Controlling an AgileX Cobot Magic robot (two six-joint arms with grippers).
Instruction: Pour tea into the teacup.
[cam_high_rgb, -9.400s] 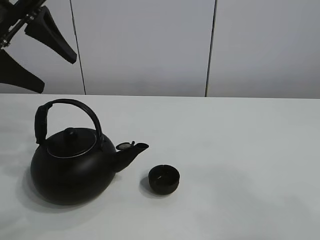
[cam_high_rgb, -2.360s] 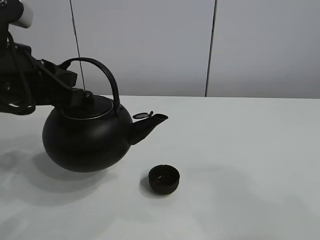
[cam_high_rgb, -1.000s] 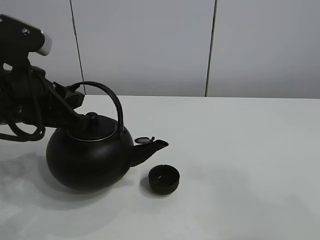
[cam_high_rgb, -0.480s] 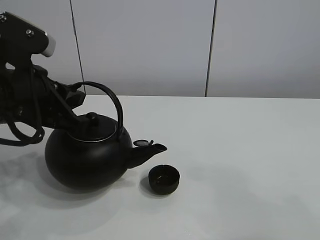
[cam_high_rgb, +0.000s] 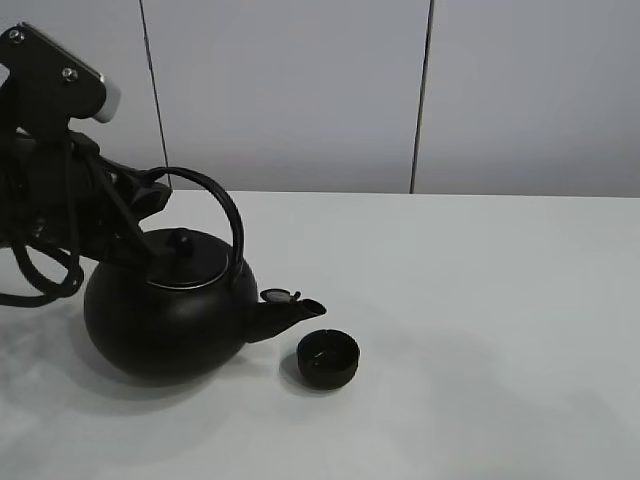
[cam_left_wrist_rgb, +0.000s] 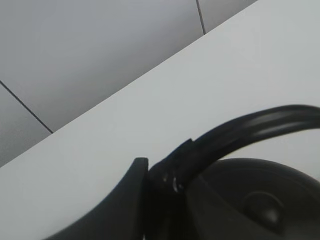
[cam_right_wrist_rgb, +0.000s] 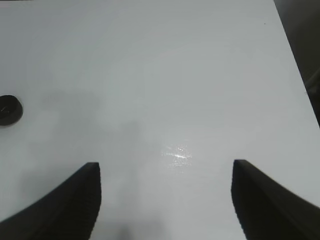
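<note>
One teacup (cam_high_rgb: 328, 359), small, round, matte black and handleless, sits upright on the white table (cam_high_rgb: 500, 300). One big black kettle (cam_high_rgb: 165, 315) tilts beside it, its spout dipping toward the cup and close above it. The left gripper (cam_high_rgb: 148, 192) is clamped on the kettle's arched handle. Only the right wrist view shows the right gripper (cam_right_wrist_rgb: 165, 165), with jaws apart, holding nothing, well away from the cup.
</note>
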